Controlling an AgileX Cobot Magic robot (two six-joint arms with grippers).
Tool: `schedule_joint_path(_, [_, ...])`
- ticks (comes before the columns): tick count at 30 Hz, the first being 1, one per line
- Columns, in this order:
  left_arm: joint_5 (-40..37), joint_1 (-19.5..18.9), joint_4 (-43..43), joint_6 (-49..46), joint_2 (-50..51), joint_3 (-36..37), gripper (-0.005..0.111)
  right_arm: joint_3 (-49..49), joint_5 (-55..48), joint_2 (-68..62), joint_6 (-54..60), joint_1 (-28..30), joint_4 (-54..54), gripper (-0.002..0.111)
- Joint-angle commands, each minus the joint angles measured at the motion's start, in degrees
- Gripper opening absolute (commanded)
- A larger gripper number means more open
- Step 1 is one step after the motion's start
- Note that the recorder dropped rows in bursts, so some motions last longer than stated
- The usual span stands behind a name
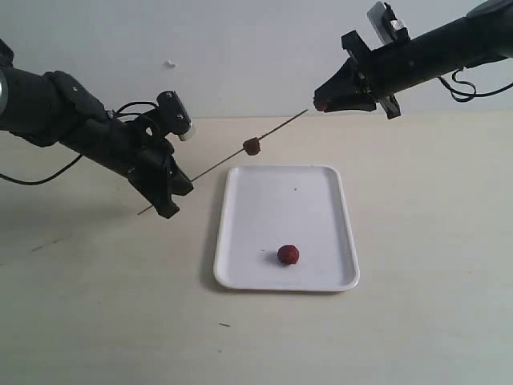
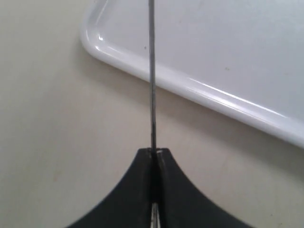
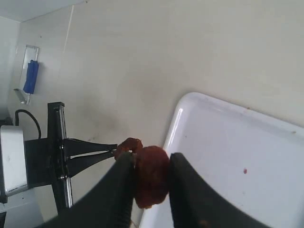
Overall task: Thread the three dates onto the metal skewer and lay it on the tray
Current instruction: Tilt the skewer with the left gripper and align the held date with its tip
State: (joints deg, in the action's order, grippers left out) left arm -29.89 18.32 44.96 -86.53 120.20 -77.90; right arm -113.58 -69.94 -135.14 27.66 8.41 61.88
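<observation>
My left gripper (image 1: pixel 178 191) (image 2: pixel 153 151) is shut on the thin metal skewer (image 1: pixel 220 166) (image 2: pixel 152 71), which slants up and right over the white tray (image 1: pixel 240 273) (image 2: pixel 199 90). One dark date (image 1: pixel 252 146) (image 3: pixel 129 145) is threaded midway along the rod. My right gripper (image 1: pixel 322 104) (image 3: pixel 151 164) is shut on a second date (image 1: pixel 320 105) (image 3: pixel 152 175), held just off the skewer's free tip. The third date (image 1: pixel 288 254) lies on the tray near its front edge.
A beige tabletop (image 1: pixel 433 241) surrounds the tray, with a pale wall behind. The left arm's body shows in the right wrist view as a black gripper (image 3: pixel 71 159) with a white camera housing. A small blue-and-white item (image 3: pixel 29 76) lies far off on the table.
</observation>
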Motion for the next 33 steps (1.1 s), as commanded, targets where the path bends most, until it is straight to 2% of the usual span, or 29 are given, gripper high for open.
schedule_joint_path(1, [0.9,0.4,0.7,0.0,-0.6,-0.3,0.0,0.2,0.0,0.5,0.3,-0.7,1.0,0.026])
schedule_joint_path(15, [0.7,0.4,0.1,0.0,-0.6,-0.3,0.0,0.2,0.0,0.5,0.7,-1.8,0.8,0.026])
schedule_joint_path(33, [1.0,0.4,-0.2,-0.6,-0.6,-0.3,0.0,0.0,0.0,0.4,0.7,0.0,1.0,0.026])
